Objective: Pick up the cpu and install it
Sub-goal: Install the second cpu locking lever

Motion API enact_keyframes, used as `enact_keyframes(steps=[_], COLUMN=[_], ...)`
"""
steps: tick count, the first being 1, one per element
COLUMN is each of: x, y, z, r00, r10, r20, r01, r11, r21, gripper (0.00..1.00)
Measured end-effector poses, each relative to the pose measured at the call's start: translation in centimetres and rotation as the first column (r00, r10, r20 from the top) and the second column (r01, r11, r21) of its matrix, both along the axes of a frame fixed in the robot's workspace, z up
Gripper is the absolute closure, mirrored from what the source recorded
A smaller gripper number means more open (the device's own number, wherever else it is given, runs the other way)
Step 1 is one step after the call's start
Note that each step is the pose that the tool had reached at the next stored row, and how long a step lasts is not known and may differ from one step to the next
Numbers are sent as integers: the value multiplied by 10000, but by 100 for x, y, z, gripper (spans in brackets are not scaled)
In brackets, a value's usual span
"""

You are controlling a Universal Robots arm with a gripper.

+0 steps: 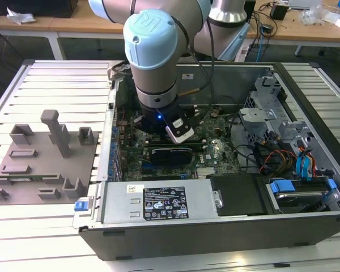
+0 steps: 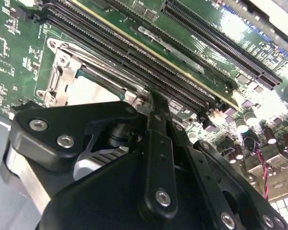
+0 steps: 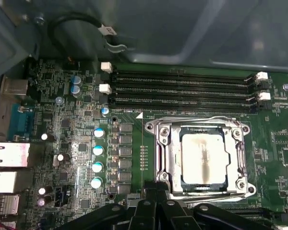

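Arm reaching down into an open computer case (image 1: 306, 226) laid flat on a slatted table (image 1: 51, 226); wrist low over the green motherboard (image 1: 215, 150), a blue light lit on the wrist housing. Gripper (image 3: 156, 189) seen in both wrist views: black linkage fingers drawn together to a narrow tip, nothing visibly between them, tip at the edge of the socket frame (image 3: 163, 158) by the lever side. Whether the tip touches the frame cannot be told. Cpu (image 3: 204, 158) sits inside the socket frame, pale silvery top with a brownish smear down its middle, thin dark rim showing around it, metal frame closed over its edges. In the second wrist view the cpu (image 2: 93, 91) shows as a bright patch just behind the gripper (image 2: 146, 98). Memory slots (image 3: 182, 91), three long black rows with white latches, run beside the socket, with a green memory module in one on the near side. Row of blue-topped capacitors (image 3: 98, 158) stands on the other side of the socket, near the rear ports (image 3: 9, 155). In the exterior view, a long black expansion card (image 1: 171, 154) lies across the board just in front of the wrist; a power supply (image 1: 158, 204) with a label sits along the near wall; a drive bay with blue tabs (image 1: 297, 187) is at the exterior view's right. Grey moulded fixture tray (image 1: 45, 158) rests on the table at the exterior view's left, well apart from the case.
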State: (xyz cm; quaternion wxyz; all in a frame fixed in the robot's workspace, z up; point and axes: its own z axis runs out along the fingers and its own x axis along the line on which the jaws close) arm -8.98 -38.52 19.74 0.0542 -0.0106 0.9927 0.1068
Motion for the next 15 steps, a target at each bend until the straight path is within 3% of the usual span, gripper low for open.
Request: enact_keyframes(steps=[5,6,9,11,15], x=[0,-1,2,23,205], y=[5,9,12,13,13], z=[163,250,381,384,384], r00=[10000,10000,10000,10000,10000], r10=[-1,-2,1,-1,-4], r20=[0,0,-2,-9,-37], r01=[1,2,-1,1,3], r11=[10000,9999,9996,9995,9995], r21=[-80,-148,-281,-309,-323], gripper=[89,89,89,89,89])
